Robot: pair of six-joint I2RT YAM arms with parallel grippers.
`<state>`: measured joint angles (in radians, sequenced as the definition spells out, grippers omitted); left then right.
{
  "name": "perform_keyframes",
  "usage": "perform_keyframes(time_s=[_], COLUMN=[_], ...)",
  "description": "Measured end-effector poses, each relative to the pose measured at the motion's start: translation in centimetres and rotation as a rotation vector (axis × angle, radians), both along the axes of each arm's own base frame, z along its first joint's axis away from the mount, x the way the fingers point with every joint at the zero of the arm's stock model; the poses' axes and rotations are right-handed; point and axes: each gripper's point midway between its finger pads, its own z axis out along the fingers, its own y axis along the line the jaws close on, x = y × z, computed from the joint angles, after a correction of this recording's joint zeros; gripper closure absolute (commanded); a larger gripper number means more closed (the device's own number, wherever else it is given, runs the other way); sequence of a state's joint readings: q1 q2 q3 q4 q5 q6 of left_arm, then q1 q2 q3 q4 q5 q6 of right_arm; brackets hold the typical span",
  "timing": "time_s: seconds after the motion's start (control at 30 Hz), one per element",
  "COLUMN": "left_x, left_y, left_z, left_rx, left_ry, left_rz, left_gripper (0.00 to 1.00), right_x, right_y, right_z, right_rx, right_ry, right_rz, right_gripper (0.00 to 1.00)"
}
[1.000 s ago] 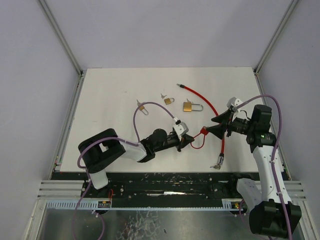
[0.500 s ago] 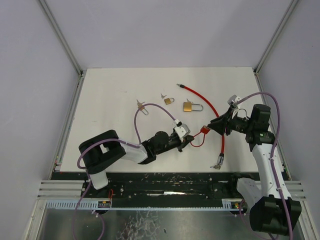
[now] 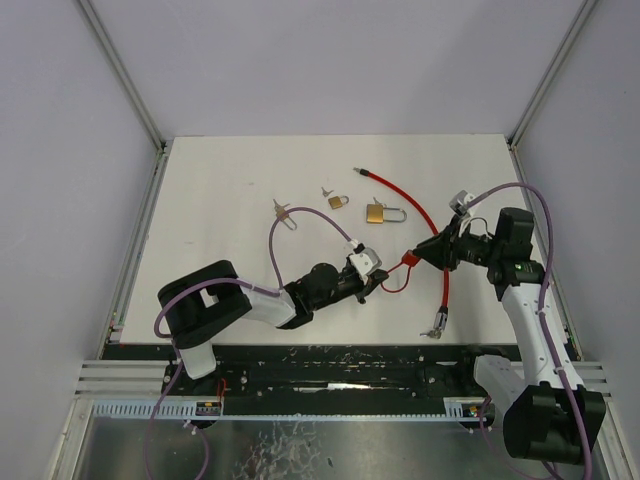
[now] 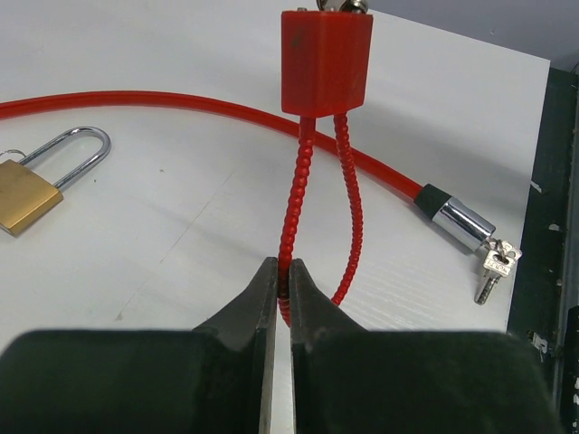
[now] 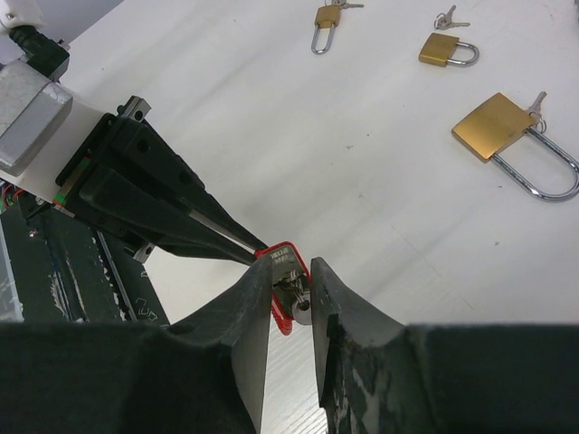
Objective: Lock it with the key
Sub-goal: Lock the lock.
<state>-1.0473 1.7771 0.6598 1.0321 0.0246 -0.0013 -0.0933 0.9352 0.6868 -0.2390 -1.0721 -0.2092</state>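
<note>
**A:** Two arms are working on one small lock. Why both?

**B:** One is bracing, I think. The left gripper (image 4: 279, 267) is clamping the thin ribbed loop (image 4: 303, 181) of the red lock (image 4: 326, 59). Its jaws are pinching the cord with no gap showing. That is holding the lock body at the top centre of the left wrist view, with its keyed end pointing away.

**A:** Where is that sitting in the overhead view?

**B:** Right of centre on the white table (image 3: 230, 180), between the two arm tips and near the long red cable (image 3: 415, 205).

**A:** And the right gripper (image 5: 291, 271)?

**B:** It is facing the left gripper nose to nose. At the lower centre of its wrist view, the key (image 5: 301, 306) is sitting in the lock's end. The fingers are standing narrow on either side of the key's head. Whether they are actually pinching it I cannot tell, though the gap looks nearly taken up.

**A:** So the turn is not yet done?

**B:** I am judging not. The grip needs to be firm first. Then comes a wrist roll, with the left gripper resisting the twist.

**A:** What is the risk?

**B:** The loop is looking flexible, so the body may swing instead of the key turning. The brass padlocks (image 5: 498, 127) at the upper right are lying well apart and are playing no part.
</note>
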Motion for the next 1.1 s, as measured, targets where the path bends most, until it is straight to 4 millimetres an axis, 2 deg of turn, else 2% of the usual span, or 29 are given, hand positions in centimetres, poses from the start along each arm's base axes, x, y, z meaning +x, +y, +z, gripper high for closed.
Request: perform_keyframes(time_s=[0.13,0.47,0.9,1.1], left_x=[0.1,0.0,-0.8,-0.9], left_y=[0.1,0.3,0.1,-0.4], left_z=[0.0,-0.9,-1.5,-0.9], left_rx=[0.001,0.032,0.059,0.046], left_ry=[0.0,0.017,0.021,0.01], left_rz=[0.008,0.009,-0.041,-0.061], left_gripper=[1.0,1.0,1.0,1.0], right_x=[-0.2,-0.6,-2.4,-2.2], right_y=[0.0,-0.1,-0.1,-0.2], right_z=[-0.3,-1.0,-1.5,-0.6], right_rx=[-0.012,-0.058,-0.212,-0.257], right_ry=[0.003,-0.026,-0.231,-0.275], right_rz=[0.005,0.036,0.248,0.337], right_gripper=[0.77,1.0,0.99,0.77])
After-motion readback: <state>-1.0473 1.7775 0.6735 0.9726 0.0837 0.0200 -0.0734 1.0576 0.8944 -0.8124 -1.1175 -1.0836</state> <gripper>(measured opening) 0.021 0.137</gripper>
